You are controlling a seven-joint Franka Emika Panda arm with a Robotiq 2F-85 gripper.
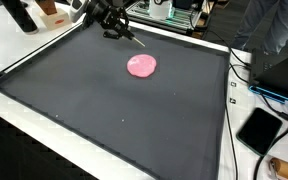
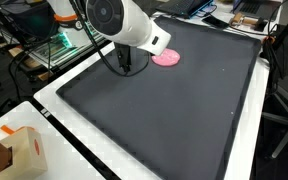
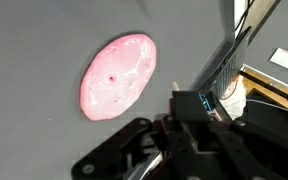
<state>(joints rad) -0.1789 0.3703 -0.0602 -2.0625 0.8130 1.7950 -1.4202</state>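
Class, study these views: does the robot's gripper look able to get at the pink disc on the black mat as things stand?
Probably yes. The gripper hangs over the black mat close beside the pink disc, which lies flat and uncovered. Nothing but a thin pale stick jutting from the gripper's jaws shows between them in either exterior view.

In the wrist view the end effector (image 3: 172, 140) is only a dark, blurred mass cut off by the lower edge, so it cannot be told how its jaws stand. In an exterior view the white arm (image 2: 124, 25) hides most of it, and also the far left edge of the pink disc (image 2: 169, 58). In both exterior views it is small, but in the first a thin pale stick juts from its jaws; the cardboard box (image 2: 14, 155) is cut by the left edge.
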